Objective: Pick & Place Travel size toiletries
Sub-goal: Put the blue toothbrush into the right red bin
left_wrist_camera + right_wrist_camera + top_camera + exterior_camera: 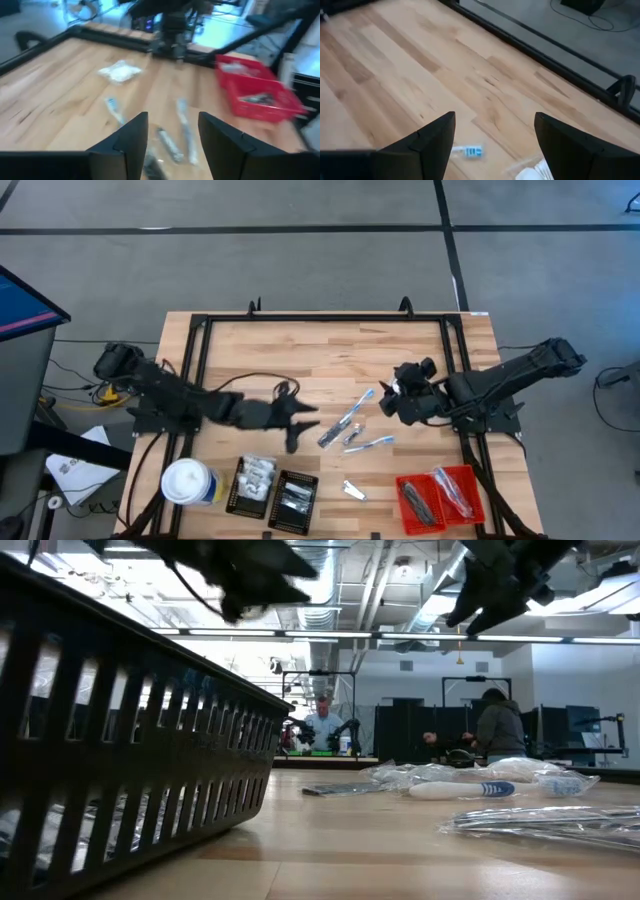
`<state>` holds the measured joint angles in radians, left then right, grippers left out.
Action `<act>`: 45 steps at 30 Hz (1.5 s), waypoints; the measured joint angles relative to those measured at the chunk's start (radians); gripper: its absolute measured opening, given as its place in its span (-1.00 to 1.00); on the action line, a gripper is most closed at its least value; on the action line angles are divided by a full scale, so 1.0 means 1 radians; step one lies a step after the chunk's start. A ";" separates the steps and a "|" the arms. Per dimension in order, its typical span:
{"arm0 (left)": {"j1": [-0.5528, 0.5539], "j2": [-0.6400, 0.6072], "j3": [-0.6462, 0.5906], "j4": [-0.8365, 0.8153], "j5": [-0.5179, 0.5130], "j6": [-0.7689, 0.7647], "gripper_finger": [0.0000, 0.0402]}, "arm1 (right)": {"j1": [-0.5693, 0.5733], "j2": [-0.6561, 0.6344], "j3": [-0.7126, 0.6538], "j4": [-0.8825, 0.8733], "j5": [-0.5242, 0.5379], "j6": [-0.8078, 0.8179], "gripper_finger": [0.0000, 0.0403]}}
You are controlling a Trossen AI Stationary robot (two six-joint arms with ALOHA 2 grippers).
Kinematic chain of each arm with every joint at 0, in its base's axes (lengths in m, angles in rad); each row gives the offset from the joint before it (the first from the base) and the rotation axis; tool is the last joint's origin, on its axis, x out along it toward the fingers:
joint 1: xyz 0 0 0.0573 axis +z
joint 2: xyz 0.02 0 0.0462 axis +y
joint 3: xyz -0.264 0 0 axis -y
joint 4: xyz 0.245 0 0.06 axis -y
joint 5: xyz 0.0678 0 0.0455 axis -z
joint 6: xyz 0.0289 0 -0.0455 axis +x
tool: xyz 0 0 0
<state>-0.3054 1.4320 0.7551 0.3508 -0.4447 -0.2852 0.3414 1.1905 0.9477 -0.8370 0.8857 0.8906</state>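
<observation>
The toiletries lie loose mid-table: a blue-and-white stick in a clear wrapper (352, 412), a second stick (370, 443), a dark grey bar (329, 436), a silvery sachet (353, 491) and a white puffy packet (388, 386) (120, 71). My left gripper (303, 426) (172, 135) hangs open above the table just left of the bar (169, 145) and sticks, pointing at them. My right gripper (386, 400) (495, 140) is open too, in the air over the white packet, with a blue-tipped stick (470, 151) below it. Neither holds anything.
Two black ribbed trays (255, 482) (294, 501) with items in them stand at the near edge beside a white-topped canister (188, 482). A red tray (441, 496) (255, 90) with items sits near right. A black frame (330, 319) rims the table. People stand in the room behind.
</observation>
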 joint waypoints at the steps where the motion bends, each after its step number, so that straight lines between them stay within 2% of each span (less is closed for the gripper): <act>1: 0.027 0.020 0.000 0.015 0.009 -0.002 -0.18 | -0.002 0.000 0.004 0.008 0.000 0.000 0.32; 5: 0.109 0.123 0.028 0.075 0.024 0.050 -0.19 | 0.025 -0.009 0.007 0.049 -0.002 0.000 0.32; 8: 0.157 0.217 0.092 0.085 0.037 0.076 -0.18 | 0.068 -0.034 0.010 0.086 0.005 -0.001 0.32; 12: 0.206 0.340 0.192 0.075 0.118 0.076 -0.15 | 0.142 -0.052 0.009 0.126 0.014 -0.004 0.32; 19: 0.230 0.495 0.299 0.030 0.135 0.076 -0.04 | 0.268 -0.066 0.009 0.188 0.040 -0.010 0.32; 24: 0.229 0.580 0.341 0.024 0.133 0.078 0.07 | 0.316 -0.066 0.010 0.210 0.084 -0.011 0.32; 33: 0.240 0.705 0.393 0.022 0.139 0.107 0.13 | 0.288 -0.066 0.009 0.218 0.111 -0.038 0.32; 39: 0.259 0.723 0.414 -0.040 0.138 0.124 0.12 | 0.273 -0.066 0.009 0.219 0.111 -0.050 0.32; 45: 0.262 0.722 0.417 -0.064 0.078 0.114 0.12 | 0.273 -0.066 0.009 0.218 0.111 -0.052 0.32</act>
<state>-0.0433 2.1544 1.1717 0.2867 -0.3664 -0.1711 0.6147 1.1248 0.9565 -0.6191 0.9962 0.8382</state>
